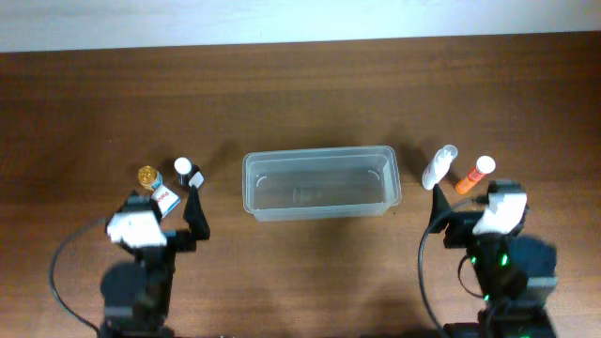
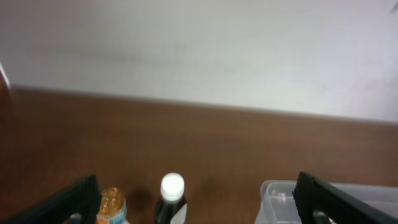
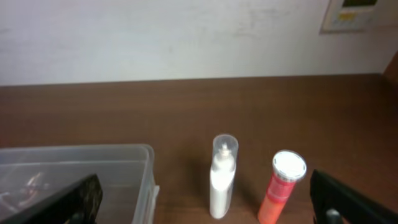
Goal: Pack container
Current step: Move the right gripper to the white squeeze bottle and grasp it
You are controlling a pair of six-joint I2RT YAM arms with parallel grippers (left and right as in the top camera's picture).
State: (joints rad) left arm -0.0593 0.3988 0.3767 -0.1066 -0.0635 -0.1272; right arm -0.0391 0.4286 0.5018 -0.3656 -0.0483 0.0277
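Both the left gripper (image 2: pixel 196 199) and right gripper (image 3: pixel 205 199) flanked the container (image 1: pixel 322 183), spread wide.
I saw open table (image 1: pixel 319 272) along its near rim, arms raised.

Apparently a robotics lab or test room: plain brown wood-grain table (image 1: pixel 300 84) standing against a bare off-white wall (image 2: pixel 199 43), left arm (image 1: pixel 141 244) and right arm (image 1: pixel 502 235) mounted at its near edge, black cable (image 1: pixel 56 272) looping from the left one, green lights (image 1: pixel 503 259) glowing on the right, small framed panel (image 3: pixel 353 15) fixed on the wall
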